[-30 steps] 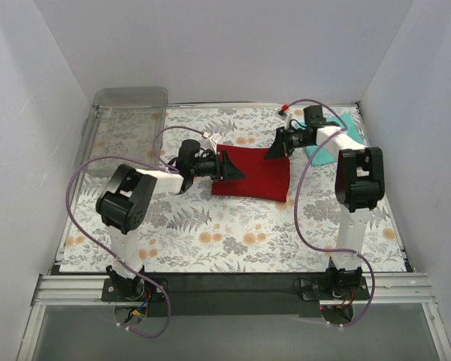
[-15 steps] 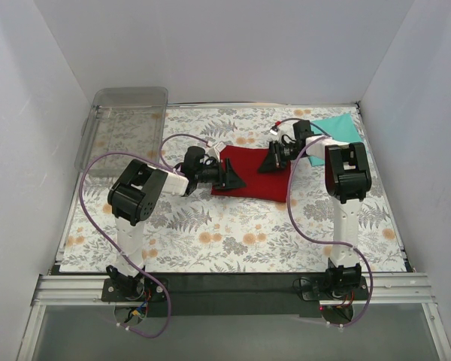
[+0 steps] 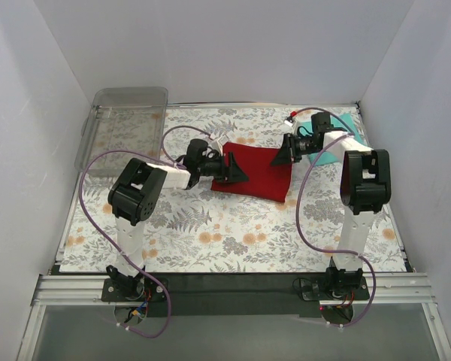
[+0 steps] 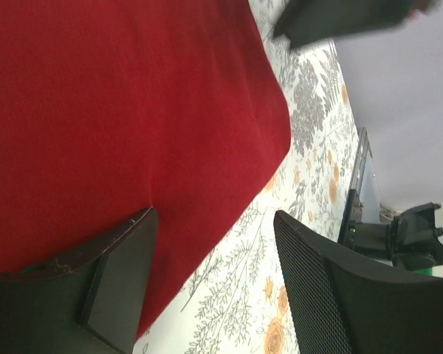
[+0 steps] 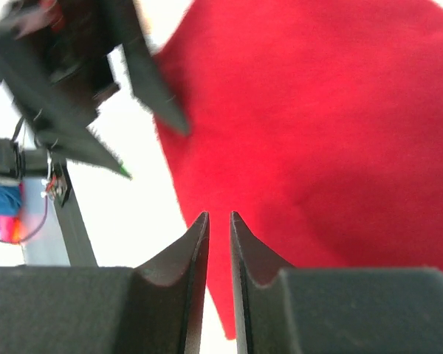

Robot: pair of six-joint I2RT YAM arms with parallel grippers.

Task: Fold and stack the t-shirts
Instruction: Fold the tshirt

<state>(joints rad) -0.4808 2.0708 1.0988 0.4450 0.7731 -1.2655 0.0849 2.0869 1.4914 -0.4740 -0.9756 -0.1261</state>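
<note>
Over the dark red t-shirt (image 3: 257,173), with left gripper (image 4: 213,221) apart and right gripper (image 5: 218,215) nearly together, smoothing evenly seems wisest.

White-and-black arms (image 3: 131,239), looping purple cables (image 3: 81,184) — black wedge-shaped gripper fingers (image 4: 112,286).

Both arms stretch forward and inward, wrists low. The left gripper (image 3: 234,168) points right, jaws well apart. The right gripper (image 3: 279,157) points left, fingers nearly touching, seemingly pinching nothing.
</note>
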